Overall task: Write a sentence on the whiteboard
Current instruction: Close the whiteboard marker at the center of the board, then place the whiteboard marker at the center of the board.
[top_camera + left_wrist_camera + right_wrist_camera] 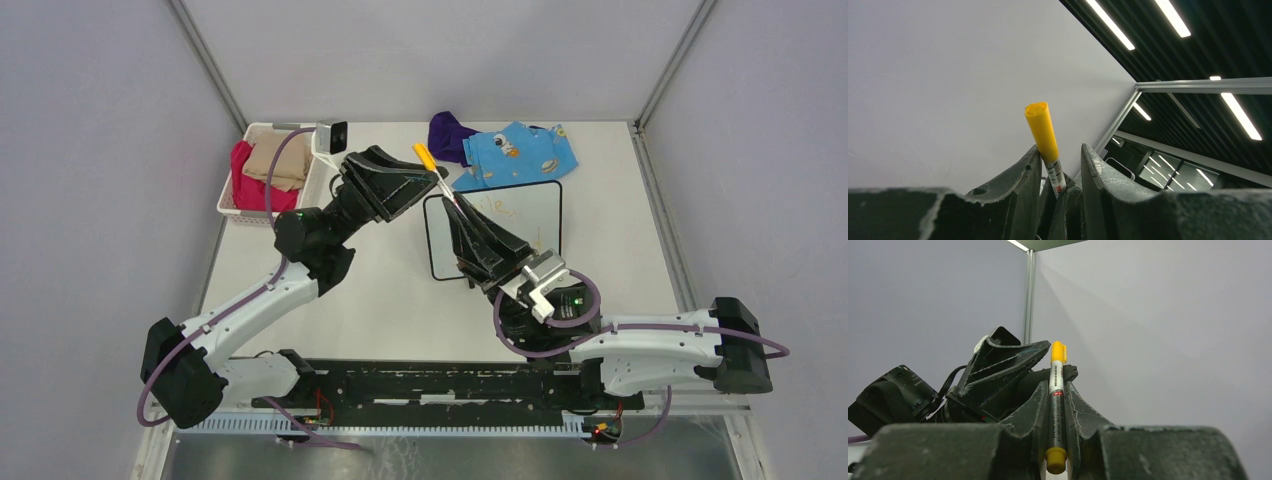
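Marker [1055, 410] shared by both your grippers, over the whiteboard's [520, 215] left edge.
Starting left: basket [232, 200] at the table [620, 250] edge. Your left gripper [1060, 150] flanks the marker's yellow end [1042, 130], and I cannot tell whether it grips. Your right gripper [1053, 385] pinches the barrel. The whiteboard lies below and rightward with the faint sentence [500, 207] on it, cloths [515, 155] along its far edge and open tabletop to its right.

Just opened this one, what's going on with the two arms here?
Both arms meet above the whiteboard, sharing one marker. The right gripper is shut on the marker's barrel. The left gripper has a finger on either side of the yellow cap end, though whether it is pinching is unclear. The cap is on, and a faint orange sentence is on the board.
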You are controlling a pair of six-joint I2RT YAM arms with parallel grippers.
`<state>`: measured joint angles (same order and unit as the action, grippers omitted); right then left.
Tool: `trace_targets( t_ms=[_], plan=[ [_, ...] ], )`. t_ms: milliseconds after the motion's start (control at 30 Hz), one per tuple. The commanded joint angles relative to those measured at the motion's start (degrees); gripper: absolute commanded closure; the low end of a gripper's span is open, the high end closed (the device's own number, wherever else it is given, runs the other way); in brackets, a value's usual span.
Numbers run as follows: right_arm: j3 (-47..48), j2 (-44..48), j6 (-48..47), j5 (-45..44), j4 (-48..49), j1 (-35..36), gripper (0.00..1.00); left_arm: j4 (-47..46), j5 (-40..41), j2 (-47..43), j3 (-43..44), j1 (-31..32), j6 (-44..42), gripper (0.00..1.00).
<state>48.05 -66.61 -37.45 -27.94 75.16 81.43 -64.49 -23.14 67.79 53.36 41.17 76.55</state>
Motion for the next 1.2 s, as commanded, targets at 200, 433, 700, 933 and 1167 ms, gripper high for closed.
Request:
trace_targets(
  t_ms=[200, 433, 700, 933, 1167],
  plan=[
    [0.64, 0.33, -0.70, -1.28, 3.72, 0.09, 1.00, -3.42, -1.33, 0.02, 0.69, -0.13, 2.80, 0.68],
    [0.81, 0.05, -0.87, -1.36, 3.51, 0.12, 1.00, -4.17, -1.08, -0.01, -0.14, -0.12, 2.37, 0.91],
    [0.64, 4.23, 2.07, 2.36, -9.62, 0.12, 0.54, -1.89, -0.29, -1.74, -1.09, -0.21, -0.18, 0.98],
    [-1.73, 12.43, 6.20, 2.01, -23.53, 0.12, 0.20, 10.97, -0.41, -6.14, -0.26, -3.18, -6.17, 0.98],
    [-9.43, 25.64, 10.53, -7.85, -38.68, 0.10, 0.17, 59.59, 9.11, -15.83, 9.91, -5.75, -36.13, 0.98]
  ],
)
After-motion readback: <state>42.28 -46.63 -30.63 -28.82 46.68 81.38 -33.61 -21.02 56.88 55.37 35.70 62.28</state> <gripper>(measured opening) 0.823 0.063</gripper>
